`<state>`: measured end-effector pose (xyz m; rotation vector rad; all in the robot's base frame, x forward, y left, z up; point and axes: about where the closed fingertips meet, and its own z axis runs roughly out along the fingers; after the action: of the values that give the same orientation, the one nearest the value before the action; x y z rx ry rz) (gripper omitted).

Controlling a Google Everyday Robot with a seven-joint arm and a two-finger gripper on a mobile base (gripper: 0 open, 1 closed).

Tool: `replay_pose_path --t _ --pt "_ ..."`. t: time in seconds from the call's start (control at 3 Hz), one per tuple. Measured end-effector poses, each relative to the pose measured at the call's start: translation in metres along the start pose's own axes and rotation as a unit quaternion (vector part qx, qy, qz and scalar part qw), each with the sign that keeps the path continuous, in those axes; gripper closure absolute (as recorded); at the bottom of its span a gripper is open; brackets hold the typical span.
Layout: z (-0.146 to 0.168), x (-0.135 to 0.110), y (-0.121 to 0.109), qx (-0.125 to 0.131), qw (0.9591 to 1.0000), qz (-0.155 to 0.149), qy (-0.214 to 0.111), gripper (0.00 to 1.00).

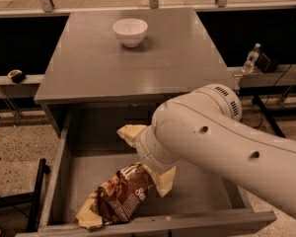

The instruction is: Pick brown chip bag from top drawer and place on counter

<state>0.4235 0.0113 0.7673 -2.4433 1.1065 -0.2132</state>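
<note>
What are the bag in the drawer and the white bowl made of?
The brown chip bag looks like glossy plastic film: crinkled, shiny. The white bowl seems glazed ceramic, possibly plastic: smooth. The tool is at the bag's upper end.

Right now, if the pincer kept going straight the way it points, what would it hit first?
Probably the brown chip bag, which lies just below the pincer on the floor of the top drawer. Depth is hard to judge here.

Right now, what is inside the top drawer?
The brown chip bag lies on the top drawer's floor near the front panel. The gripper hangs over the bag's upper end, jaws apart. The arm covers the drawer's right side, so anything there is unseen.
</note>
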Motion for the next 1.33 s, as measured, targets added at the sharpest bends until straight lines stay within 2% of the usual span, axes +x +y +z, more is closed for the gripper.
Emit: replay_pose_path --t 0.33,0.67,1.0,1.33 --pt "0.037 0.016 0.019 -0.05 0.9983 -0.027 -0.008 0.19" --pt "0.096 0.021 0.06 -0.146 0.9864 -0.07 -0.026 0.42" --pt "0.107 0.022 0.065 -0.163 0.9826 -0.083 -0.033 0.65" --pt "0.093 0.019 0.045 -0.12 0.9883 -0.077 -0.054 0.89"
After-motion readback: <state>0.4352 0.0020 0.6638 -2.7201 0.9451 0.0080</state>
